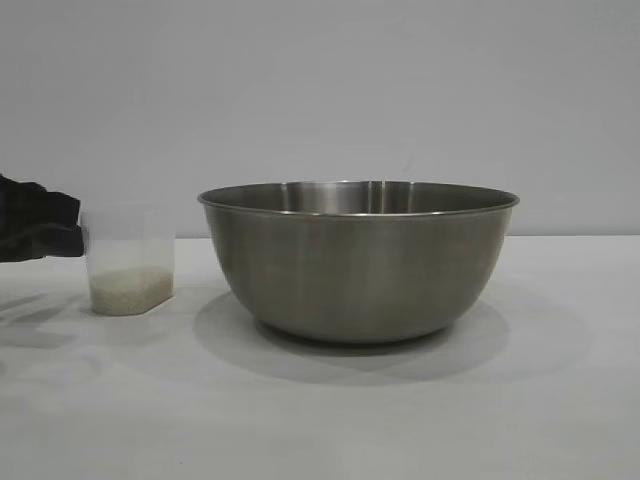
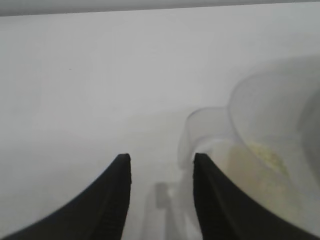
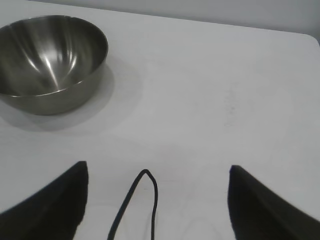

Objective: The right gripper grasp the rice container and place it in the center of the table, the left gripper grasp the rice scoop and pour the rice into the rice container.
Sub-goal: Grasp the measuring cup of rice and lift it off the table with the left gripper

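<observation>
White tabletop [image 1: 560, 400] carries the bowl [image 1: 358, 260] at centre. Left claw [image 2: 161, 165], partly open and holding nothing, has the scoop's [image 1: 130, 262] handle just beside one finger; misaligned closing could topple it, spilling rice [image 1: 130, 288]. Right claw [image 3: 157, 172] sits wide, well back from the bowl.

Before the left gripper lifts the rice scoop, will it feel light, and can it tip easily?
Probably light: the rice scoop is thin translucent plastic, and the rice fills only its bottom. It looks tall and narrow, so a sideways nudge from the left gripper may tip it.

Lab bench: bare white table [image 1: 560, 400], blank wall [image 1: 320, 90]
</observation>
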You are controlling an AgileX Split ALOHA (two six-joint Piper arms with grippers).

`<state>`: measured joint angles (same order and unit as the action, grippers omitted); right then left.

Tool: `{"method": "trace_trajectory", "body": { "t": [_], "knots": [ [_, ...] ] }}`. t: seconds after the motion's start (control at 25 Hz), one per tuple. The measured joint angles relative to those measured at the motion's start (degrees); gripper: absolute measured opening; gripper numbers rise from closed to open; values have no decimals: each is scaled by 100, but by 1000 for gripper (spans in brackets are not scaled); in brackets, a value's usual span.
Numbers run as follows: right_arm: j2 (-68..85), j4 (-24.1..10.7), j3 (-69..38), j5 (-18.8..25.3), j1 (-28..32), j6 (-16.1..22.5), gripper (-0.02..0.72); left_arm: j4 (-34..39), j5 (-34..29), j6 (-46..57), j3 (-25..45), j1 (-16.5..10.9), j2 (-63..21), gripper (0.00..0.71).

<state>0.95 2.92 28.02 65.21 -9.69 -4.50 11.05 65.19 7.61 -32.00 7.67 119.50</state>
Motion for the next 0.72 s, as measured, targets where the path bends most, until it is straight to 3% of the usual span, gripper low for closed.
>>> {"method": "trace_trajectory", "body": {
  "t": [0.24,0.48,0.72],
  "knots": [
    [0,0,0,0,0,0,498,238,0,-16,-452,11,314,0],
    [0,0,0,0,0,0,498,653,-38,-120,-657,11,290,0],
    [0,0,0,0,0,0,498,774,-47,-490,-672,11,-400,0]
  ]
}}
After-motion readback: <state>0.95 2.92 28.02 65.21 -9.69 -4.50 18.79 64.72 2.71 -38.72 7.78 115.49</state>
